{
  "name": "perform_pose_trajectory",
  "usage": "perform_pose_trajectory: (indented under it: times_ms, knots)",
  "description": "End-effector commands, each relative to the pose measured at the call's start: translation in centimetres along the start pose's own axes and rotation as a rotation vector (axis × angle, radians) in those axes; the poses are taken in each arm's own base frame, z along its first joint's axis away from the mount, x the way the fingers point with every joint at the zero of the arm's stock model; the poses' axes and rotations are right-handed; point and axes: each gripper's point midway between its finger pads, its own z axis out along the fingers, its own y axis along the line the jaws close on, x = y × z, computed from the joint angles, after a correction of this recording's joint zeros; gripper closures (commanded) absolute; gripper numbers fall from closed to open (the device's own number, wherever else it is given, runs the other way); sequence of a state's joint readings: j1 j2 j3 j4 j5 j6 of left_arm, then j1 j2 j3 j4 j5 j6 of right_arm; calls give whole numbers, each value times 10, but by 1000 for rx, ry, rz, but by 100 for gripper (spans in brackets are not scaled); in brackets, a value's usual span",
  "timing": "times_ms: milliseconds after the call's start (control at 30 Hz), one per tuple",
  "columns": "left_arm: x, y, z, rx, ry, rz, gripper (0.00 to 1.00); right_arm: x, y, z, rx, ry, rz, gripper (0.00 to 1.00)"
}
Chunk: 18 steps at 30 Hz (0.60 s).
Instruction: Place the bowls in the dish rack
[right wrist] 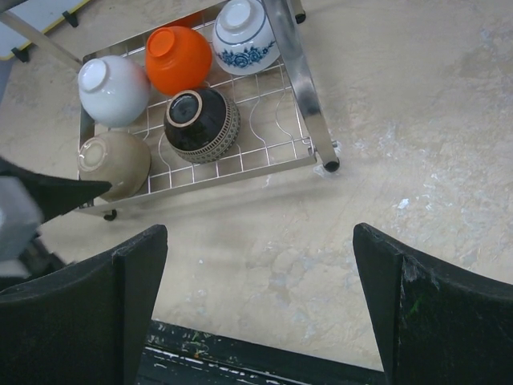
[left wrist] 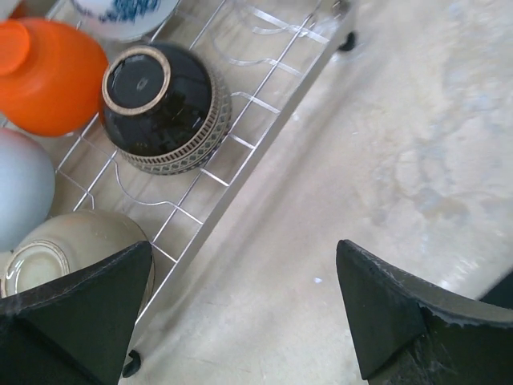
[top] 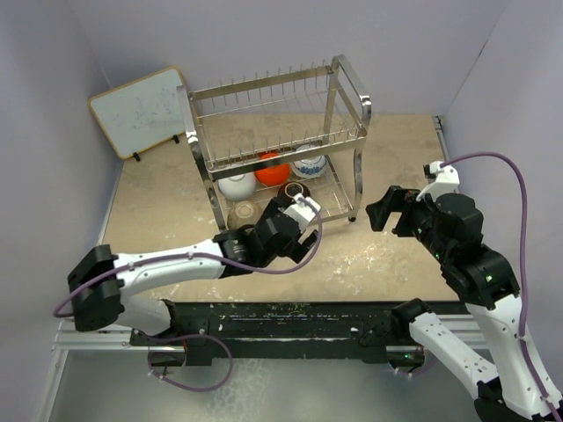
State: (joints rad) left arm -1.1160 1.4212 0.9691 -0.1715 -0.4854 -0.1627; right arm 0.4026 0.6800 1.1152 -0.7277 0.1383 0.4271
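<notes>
The steel wire dish rack (top: 343,132) stands at the back of the table. On its lower grid shelf (right wrist: 272,132) lie five bowls, all upside down: white (right wrist: 112,90), orange-red (right wrist: 178,58), blue-and-white (right wrist: 244,26), black (right wrist: 201,123) and tan (right wrist: 114,164). My left gripper (left wrist: 244,309) is open and empty, just in front of the rack's near edge, by the tan bowl (left wrist: 60,249) and black bowl (left wrist: 164,108). My right gripper (right wrist: 260,305) is open and empty, above the table to the right of the rack.
A white wood-framed board (top: 141,112) leans at the back left. The table's near edge has a black rail (top: 290,321). The rack's top tier carries upright prongs (top: 264,88) with nothing in them. White walls enclose the table at left, back and right.
</notes>
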Motion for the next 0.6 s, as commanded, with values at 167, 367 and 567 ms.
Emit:
perform_pose_trajectory:
  times_ms: [167, 367, 567]
  knots:
    - [-38, -45, -90, 288, -254, -1, 1, -11, -1, -1, 4, -56, 9, 1]
    - [-31, -48, -144, 445, -330, -36, 1, -9, -4, 2, 20, -54, 9, 1]
    - [-26, -37, -159, 455, -342, -61, 1, -13, -9, 6, 56, -67, 7, 1]
